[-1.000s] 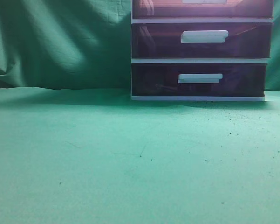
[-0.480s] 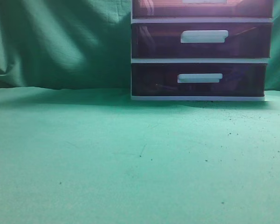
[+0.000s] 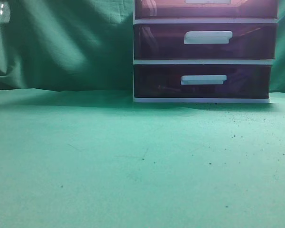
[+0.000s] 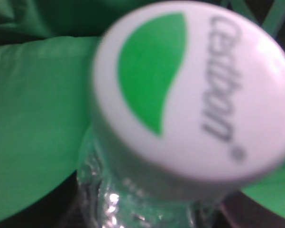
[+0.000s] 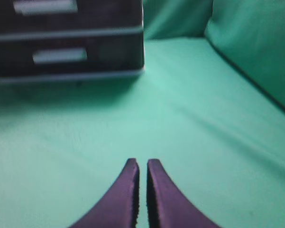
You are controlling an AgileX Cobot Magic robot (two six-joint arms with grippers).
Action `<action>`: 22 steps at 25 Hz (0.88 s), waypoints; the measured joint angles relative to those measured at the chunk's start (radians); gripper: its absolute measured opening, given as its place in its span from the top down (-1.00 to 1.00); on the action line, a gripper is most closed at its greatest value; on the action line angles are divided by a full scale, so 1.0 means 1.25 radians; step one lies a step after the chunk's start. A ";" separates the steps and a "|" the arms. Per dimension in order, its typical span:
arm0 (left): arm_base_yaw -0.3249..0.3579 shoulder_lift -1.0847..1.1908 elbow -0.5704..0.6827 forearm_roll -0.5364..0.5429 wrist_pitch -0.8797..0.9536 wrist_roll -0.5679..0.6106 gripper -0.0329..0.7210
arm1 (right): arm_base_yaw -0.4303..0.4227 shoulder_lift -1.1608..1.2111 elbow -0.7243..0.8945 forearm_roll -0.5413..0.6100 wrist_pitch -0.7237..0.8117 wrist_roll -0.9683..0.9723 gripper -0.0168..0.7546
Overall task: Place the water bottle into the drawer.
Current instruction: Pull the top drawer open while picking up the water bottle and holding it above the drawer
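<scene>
The water bottle (image 4: 189, 95) fills the left wrist view: a white cap with a green leaf and grey lettering, over a clear neck (image 4: 133, 199). Dark shapes flank the neck at the bottom edge, so my left gripper appears shut on the bottle. A pale, glinting bit (image 3: 1, 12) shows in the top left corner of the exterior view. The drawer (image 3: 206, 8), dark purple, is cut off by the top edge there. My right gripper (image 5: 142, 166) is shut and empty, low over the green cloth, a good way in front of the unit.
The white-framed unit (image 3: 204, 61) stands at the back right with two lower drawers (image 3: 204, 40), also in the right wrist view (image 5: 66, 52). Green cloth (image 3: 133, 156) covers the table and hangs behind. A cloth fold rises at the right (image 5: 256, 52).
A pale glinting object has come into the top left corner of the exterior view, where only a dark edge showed before. The drawers have not moved.
</scene>
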 joint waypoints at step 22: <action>-0.207 -0.111 -0.048 -0.001 0.161 0.005 0.11 | 0.000 0.521 -0.413 0.034 -0.452 -0.089 0.83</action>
